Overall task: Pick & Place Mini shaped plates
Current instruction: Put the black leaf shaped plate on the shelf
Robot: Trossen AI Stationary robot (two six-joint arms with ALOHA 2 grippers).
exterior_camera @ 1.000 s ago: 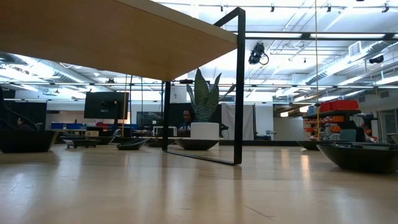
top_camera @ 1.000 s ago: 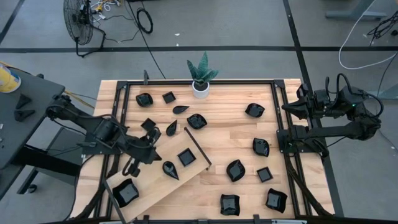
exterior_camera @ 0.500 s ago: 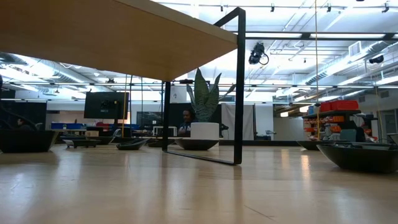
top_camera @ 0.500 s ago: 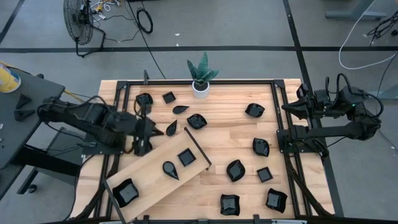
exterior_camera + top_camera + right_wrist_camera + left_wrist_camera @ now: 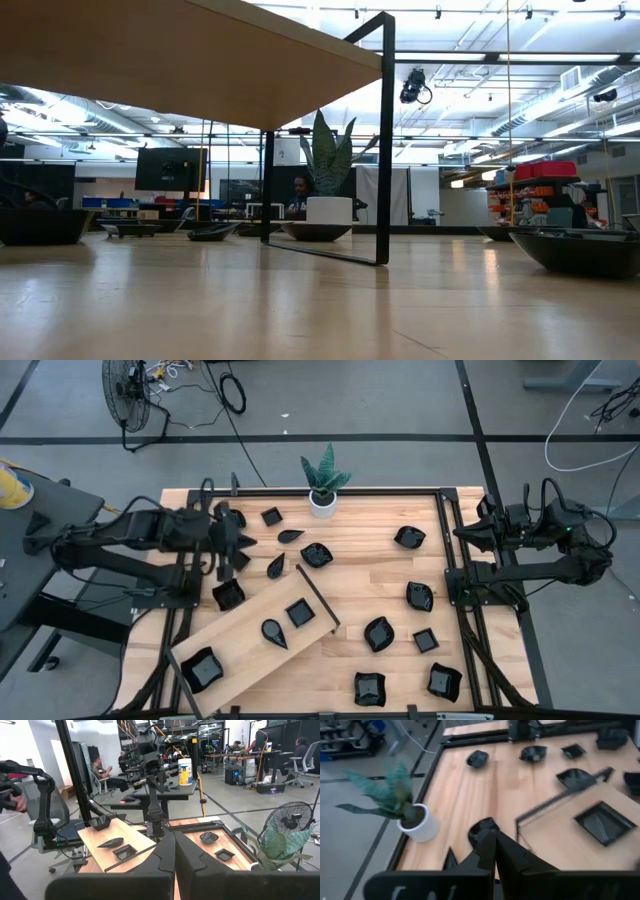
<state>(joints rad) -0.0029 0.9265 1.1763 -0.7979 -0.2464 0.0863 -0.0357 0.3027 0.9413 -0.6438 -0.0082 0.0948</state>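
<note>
Several glossy black mini shaped plates lie scattered on the table. Three more sit on the light wooden board (image 5: 245, 645): a square plate (image 5: 300, 612), a teardrop plate (image 5: 273, 632) and a rounded plate (image 5: 202, 668). Another plate (image 5: 228, 595) rests on the table by the board's left edge. My left gripper (image 5: 240, 545) hovers over the table's far left, shut and with nothing in it (image 5: 494, 842); a plate (image 5: 482, 827) lies beyond its fingertips. My right gripper (image 5: 482, 532) waits at the table's right edge, shut and with nothing in it (image 5: 174, 845).
A white pot with a green plant (image 5: 322, 495) stands at the far edge. A black frame (image 5: 385, 140) props up the board's far end. Black rails (image 5: 445, 560) run along both sides of the table. People sit at desks (image 5: 102, 767) in the room beyond.
My left gripper has swung from beside the board's left edge toward the table's far edge, rising a little and turning. It has stayed shut. The plate by the board's left edge, which the gripper covered before, now shows.
</note>
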